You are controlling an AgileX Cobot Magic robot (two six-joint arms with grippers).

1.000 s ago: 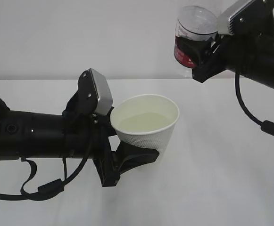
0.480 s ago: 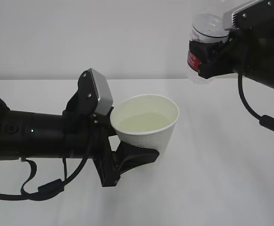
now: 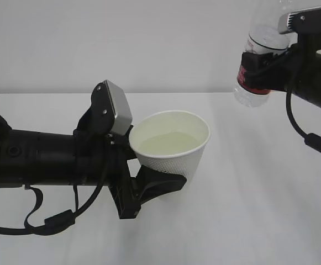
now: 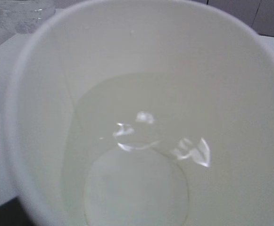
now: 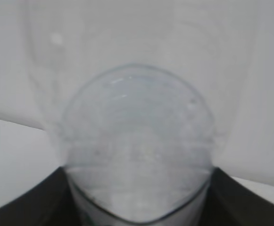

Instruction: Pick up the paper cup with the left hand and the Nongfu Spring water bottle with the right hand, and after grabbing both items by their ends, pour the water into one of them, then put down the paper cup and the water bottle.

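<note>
The white paper cup (image 3: 174, 160) hangs above the table, tilted slightly right, with my left gripper (image 3: 157, 185) shut on its lower wall. Clear water (image 3: 166, 143) fills its lower part. In the left wrist view I look straight into the cup (image 4: 231, 84) at the water (image 4: 137, 174); my own fingers are hidden. High at the right, my right gripper (image 3: 262, 72) is shut on the labelled middle of the Nongfu Spring water bottle (image 3: 252, 95), which stands nearly upright, clear base down. The bottle (image 5: 137, 141) fills the right wrist view between dark fingers (image 5: 19, 209).
A plain white table (image 3: 259, 210) lies under both arms, with a pale wall behind. A black cable (image 3: 315, 144) loops below the right arm. The bottle's base (image 4: 19, 14) shows at the top left of the left wrist view.
The right gripper has carried the bottle to the right and lower, away from the cup, turning it from tipped toward upright. The left gripper and cup have stayed put.
</note>
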